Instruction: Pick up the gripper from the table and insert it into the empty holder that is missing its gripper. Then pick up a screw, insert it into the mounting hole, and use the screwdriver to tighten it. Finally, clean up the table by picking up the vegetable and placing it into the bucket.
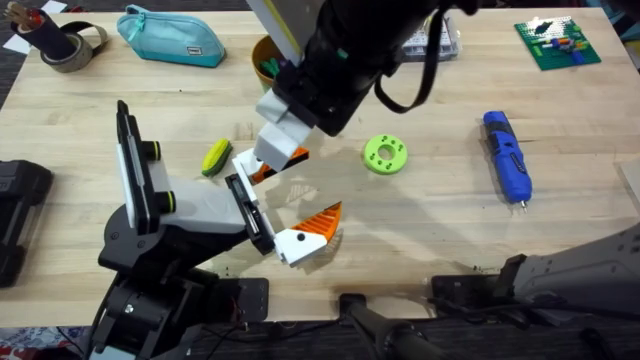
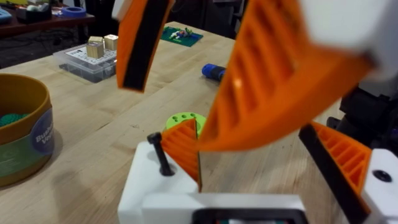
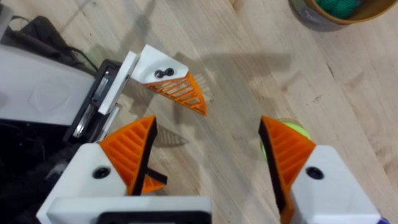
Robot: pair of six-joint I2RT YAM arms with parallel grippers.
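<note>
Insert step: right end effector [image 3: 208, 165] spread wide over holder [image 1: 250, 212], gripper [image 2: 185, 148] seated; next, the screwdriver.

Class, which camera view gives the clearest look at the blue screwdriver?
The overhead view: the screwdriver lies whole on the table, its thin metal tip visible. In the left wrist view, just one blue end shows past an orange finger. The right wrist view looks elsewhere.

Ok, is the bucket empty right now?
Not empty: a teal-green item sits inside the bucket. The vegetable lies outside it, on the table.
</note>
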